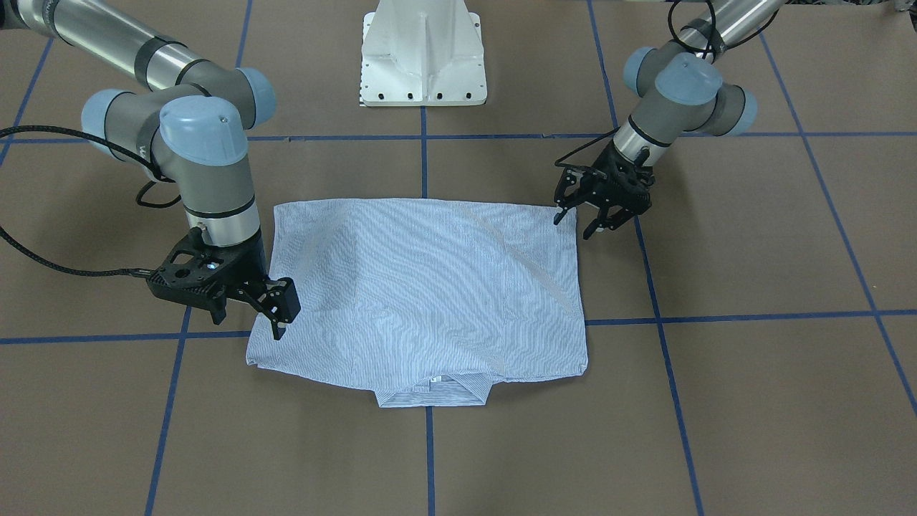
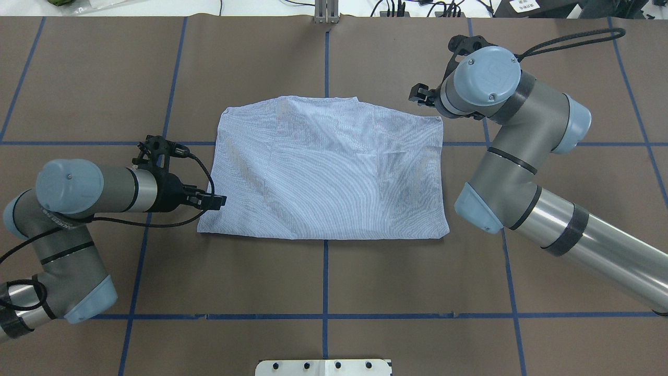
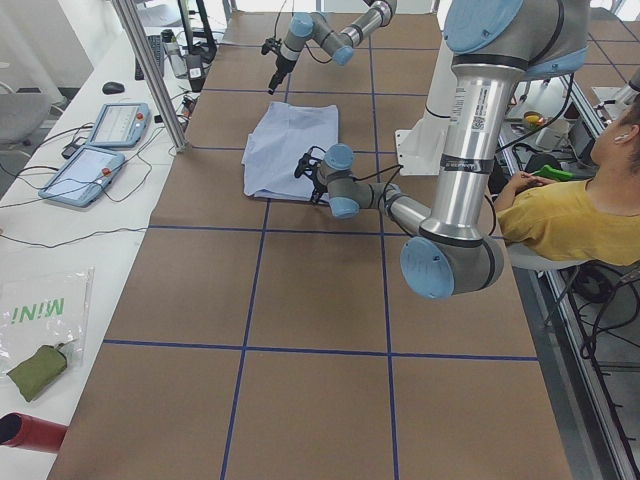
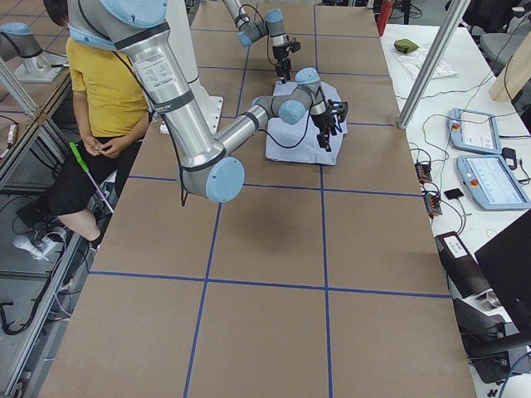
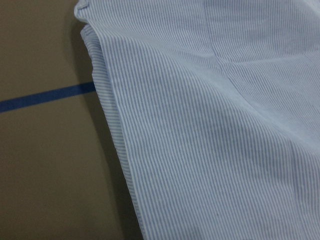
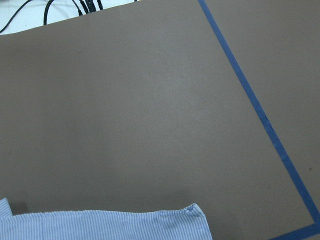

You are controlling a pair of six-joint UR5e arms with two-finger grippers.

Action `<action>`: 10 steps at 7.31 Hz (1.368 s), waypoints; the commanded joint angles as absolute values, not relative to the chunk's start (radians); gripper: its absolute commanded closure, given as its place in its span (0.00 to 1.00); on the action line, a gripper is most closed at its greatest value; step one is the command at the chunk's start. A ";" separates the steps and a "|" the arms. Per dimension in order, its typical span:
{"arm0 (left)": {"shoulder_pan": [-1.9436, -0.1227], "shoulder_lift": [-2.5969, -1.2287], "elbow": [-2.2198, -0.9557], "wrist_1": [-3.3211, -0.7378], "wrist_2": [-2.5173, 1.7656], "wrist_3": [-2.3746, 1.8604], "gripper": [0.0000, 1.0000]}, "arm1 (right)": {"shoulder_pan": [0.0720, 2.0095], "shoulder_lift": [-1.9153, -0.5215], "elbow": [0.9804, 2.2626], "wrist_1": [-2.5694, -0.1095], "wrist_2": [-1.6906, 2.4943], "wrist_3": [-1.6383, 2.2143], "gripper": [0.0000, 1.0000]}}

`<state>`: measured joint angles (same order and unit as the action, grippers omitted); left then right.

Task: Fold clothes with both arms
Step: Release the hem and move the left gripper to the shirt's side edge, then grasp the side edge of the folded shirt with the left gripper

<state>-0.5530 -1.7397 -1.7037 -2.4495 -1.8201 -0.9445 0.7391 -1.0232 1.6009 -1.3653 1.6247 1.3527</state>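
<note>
The clothes are one blue-and-white striped shirt (image 1: 430, 287) (image 2: 329, 177), folded into a flat rectangle on the brown table. Its collar (image 1: 433, 390) lies on the edge far from the robot. My left gripper (image 1: 573, 226) (image 2: 216, 201) hovers open at the shirt's near left corner and holds nothing. The left wrist view shows that folded shirt edge (image 5: 210, 125) close up. My right gripper (image 1: 247, 322) (image 2: 417, 96) stands open beside the far right corner, just off the cloth. In the right wrist view only a shirt corner (image 6: 190, 217) shows, at the bottom.
Blue tape lines (image 2: 325, 277) grid the table. The white pedestal base (image 1: 424, 54) stands at the robot's side. A seated person in yellow (image 3: 560, 215) is beside the table. Control tablets (image 3: 100, 150) and a metal post (image 3: 150, 70) stand along the far edge.
</note>
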 commanded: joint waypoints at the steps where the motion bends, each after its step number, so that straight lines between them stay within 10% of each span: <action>1: -0.522 -1.681 -1.764 -2.450 -1.819 -0.946 0.72 | 0.735 -1.023 1.600 -1.365 1.618 1.353 0.00; 10: -0.503 -1.683 -1.744 -2.447 -1.819 -0.943 0.72 | 0.718 -1.023 1.601 -1.365 1.603 1.355 0.00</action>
